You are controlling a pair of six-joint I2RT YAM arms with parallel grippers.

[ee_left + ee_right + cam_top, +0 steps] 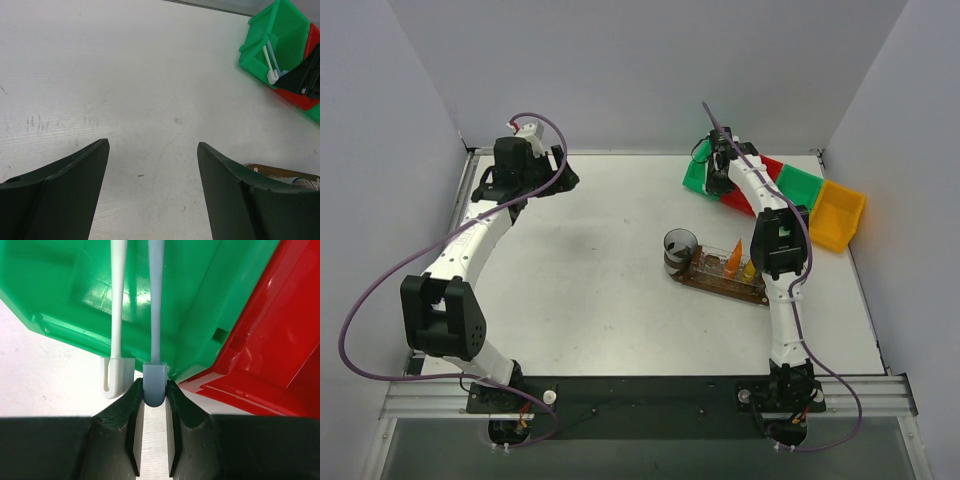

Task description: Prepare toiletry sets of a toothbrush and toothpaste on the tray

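At the green bin (698,178), upper right, your right end effector (154,392) grips a toothbrush (156,315), left end effector (152,144) apart; toothpaste (733,262) sits on the tray (715,285), pairing looks unfinished.

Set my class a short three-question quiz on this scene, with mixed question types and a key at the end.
1. True or false: the left gripper is open and holds nothing.
2. What does the right gripper clasp by its end? A. a spoon B. the pale blue toothbrush C. a comb
3. Fill the gap: on the tray, next to the orange tube, is a ____ tube.
Key: 1. true. 2. B. 3. yellow tube.
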